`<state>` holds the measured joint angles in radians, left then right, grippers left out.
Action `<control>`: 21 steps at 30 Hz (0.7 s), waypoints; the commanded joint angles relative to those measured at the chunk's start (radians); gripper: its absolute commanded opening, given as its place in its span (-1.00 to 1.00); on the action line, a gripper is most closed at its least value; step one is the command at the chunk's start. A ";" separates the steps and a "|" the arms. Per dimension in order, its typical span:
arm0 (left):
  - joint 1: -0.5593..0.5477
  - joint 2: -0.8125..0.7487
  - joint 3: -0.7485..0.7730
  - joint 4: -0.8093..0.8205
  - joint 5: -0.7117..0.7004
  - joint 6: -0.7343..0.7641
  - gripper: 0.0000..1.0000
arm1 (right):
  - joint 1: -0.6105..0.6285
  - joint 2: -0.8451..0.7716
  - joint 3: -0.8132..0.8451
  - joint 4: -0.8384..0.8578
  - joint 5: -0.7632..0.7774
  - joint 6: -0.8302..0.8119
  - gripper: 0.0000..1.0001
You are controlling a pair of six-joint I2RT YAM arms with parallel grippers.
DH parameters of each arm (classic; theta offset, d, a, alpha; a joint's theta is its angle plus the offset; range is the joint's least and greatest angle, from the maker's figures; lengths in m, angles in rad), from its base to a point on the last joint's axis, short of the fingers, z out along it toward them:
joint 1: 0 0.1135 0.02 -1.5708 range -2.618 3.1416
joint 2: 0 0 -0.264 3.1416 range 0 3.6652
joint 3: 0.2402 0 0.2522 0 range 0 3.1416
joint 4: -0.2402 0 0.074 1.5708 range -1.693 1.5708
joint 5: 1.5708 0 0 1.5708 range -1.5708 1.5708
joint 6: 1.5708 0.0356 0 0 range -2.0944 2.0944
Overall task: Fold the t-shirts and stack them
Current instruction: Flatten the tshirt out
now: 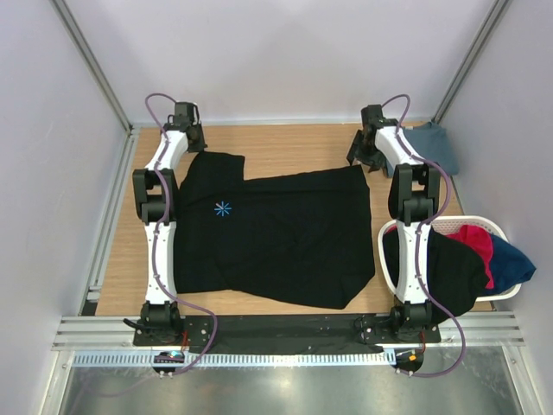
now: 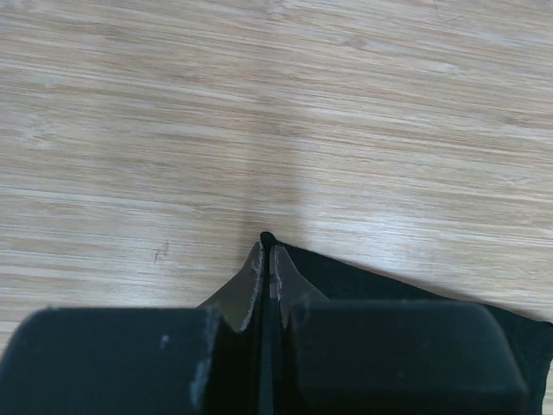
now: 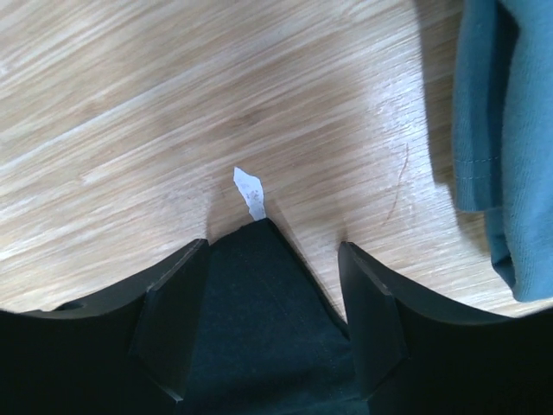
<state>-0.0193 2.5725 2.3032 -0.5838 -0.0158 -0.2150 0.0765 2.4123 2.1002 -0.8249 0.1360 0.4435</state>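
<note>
1. The large black t-shirt [image 1: 285,233] lay spread flat on the table [image 1: 294,147]. One side edge was just beside the white basket [image 1: 484,226], and its starburst mark [image 1: 224,208] sat on the half away from the basket.
2. The left gripper [image 2: 268,259] was pinched tight on the shirt's far corner, the one farthest from the basket.
3. The right gripper [image 3: 275,259] stood with its jaws apart, straddling the other far corner, beyond the basket. A small white tag [image 3: 251,192] poked out there, and nothing was gripped yet.
4. A slate-blue shirt [image 1: 436,143] lay beyond the basket, near that corner, and a heap of other shirts [image 1: 471,255] filled the basket.
5. The cloth looked light and limp, so it would likely sag and drag. Corners seemed the best hold, with both pinched and lifted together to keep the edge taut.
</note>
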 commanded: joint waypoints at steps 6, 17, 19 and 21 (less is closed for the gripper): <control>0.004 -0.087 -0.008 0.042 0.010 -0.004 -1.00 | 0.008 0.008 0.023 0.026 0.014 0.020 0.03; -0.005 -0.115 0.035 0.059 0.043 0.014 -1.00 | 0.009 0.010 0.041 0.052 0.031 0.006 -0.98; -0.007 -0.138 0.041 0.091 0.042 0.014 -1.00 | 0.008 0.008 0.087 0.055 0.037 -0.005 -0.98; -0.005 -0.184 0.041 0.137 0.042 0.019 -0.99 | 0.006 -0.001 0.110 0.072 0.034 -0.014 -0.98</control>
<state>-0.0219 2.5381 2.2997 -0.5617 0.0063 -0.2195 0.0803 2.4271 2.1334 -0.8005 0.1474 0.4541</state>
